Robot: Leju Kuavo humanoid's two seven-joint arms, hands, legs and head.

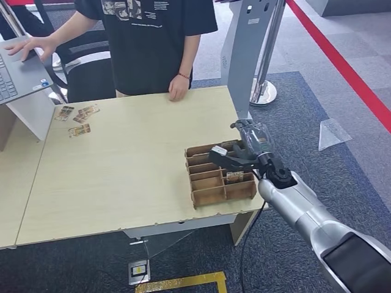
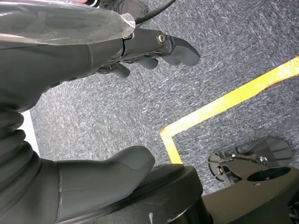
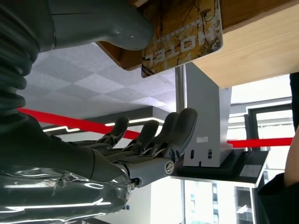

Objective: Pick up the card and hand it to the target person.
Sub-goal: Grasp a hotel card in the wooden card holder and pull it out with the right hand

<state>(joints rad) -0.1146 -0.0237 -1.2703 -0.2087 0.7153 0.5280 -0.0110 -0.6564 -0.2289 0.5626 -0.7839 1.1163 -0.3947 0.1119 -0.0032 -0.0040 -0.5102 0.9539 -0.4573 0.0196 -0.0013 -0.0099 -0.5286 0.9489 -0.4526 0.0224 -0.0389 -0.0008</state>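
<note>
Right hand (image 1: pixel 239 155): reaches over the wooden divider tray (image 1: pixel 220 190) at the bench (image 1: pixel 129 159) edge. Thumb (image 3: pixel 105 23) rests against the card (image 3: pixel 183 32); fingers (image 3: pixel 155 135) extended and well apart from it, so no grip yet.
Card: stands upright in a tray slot, presumably for an easy pinch.
Left hand (image 2: pixel 105 107): hangs over carpet, fingers apart, holding nothing.
Person (image 1: pixel 147 43): waits across the bench, likely the recipient.

1 wooden divider tray (image 1: pixel 203 196), 1 card (image 1: pixel 234 176) standing in it. 4 loose cards (image 1: pixel 79 130) at table's far corner. 1 laptop (image 1: pixel 16 76), 1 person (image 1: pixel 152 43).
</note>
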